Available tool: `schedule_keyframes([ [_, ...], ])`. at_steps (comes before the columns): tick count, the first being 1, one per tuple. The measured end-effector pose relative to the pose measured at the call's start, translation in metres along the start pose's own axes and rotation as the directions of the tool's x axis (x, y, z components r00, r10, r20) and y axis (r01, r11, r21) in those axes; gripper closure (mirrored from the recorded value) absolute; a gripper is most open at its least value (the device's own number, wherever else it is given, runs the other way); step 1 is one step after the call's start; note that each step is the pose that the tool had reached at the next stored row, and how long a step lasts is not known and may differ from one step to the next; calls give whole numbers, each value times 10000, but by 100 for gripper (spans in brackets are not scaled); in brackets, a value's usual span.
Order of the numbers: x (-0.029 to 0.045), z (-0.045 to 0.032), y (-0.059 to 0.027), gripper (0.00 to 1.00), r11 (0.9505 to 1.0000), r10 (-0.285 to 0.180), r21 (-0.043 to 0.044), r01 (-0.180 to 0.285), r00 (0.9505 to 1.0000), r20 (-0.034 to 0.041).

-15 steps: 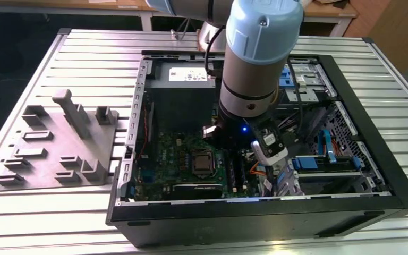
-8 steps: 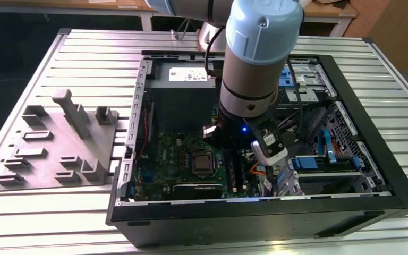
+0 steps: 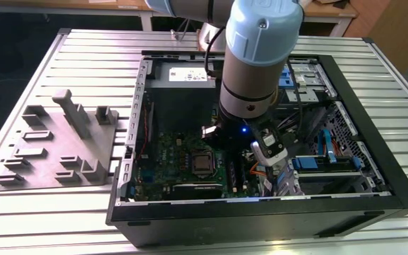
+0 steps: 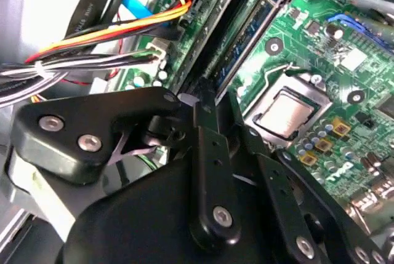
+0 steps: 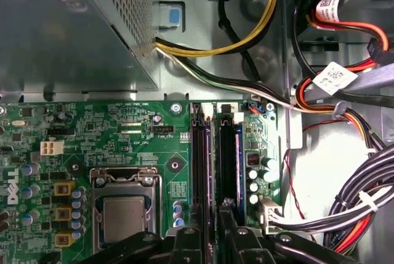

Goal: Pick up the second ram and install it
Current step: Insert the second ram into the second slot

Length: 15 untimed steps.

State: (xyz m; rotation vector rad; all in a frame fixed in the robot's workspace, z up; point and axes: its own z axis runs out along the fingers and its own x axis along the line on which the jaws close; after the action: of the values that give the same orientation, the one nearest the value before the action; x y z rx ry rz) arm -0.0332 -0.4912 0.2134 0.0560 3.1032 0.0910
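Directly ahead of gripper (image 5: 212, 224), second ram (image 5: 237, 159) seated on edge in its motherboard (image 5: 123, 141) slot, long axis running straight away from fingertips (image 5: 228, 212). Fingers nearly closed at the near end of the stick; whether clamped on it or merely touching, cannot tell. Neighbouring stick (image 5: 198, 159) parallel, just beside. CPU (image 5: 125, 218) off to one side, clear of fingers. Cable bundle (image 5: 345, 208) on the other side.
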Motion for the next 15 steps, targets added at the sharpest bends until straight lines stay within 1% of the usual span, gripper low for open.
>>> schedule_keyframes([
  [1, -1, -20, 1, 75, 10000, 1, -1, -1, 10000, 1],
  [2, -2, -58, 4, 75, 10000, 0, 0, 0, 10000, 1],
  [7, -10, -290, 17, 75, 10000, 0, 2, 0, 10000, 0],
  [9, -13, -358, 22, 75, 10000, -1, 15, 1, 10000, 2],
  [15, -13, -361, 22, 75, 10000, 0, 15, 0, 10000, 2],
])
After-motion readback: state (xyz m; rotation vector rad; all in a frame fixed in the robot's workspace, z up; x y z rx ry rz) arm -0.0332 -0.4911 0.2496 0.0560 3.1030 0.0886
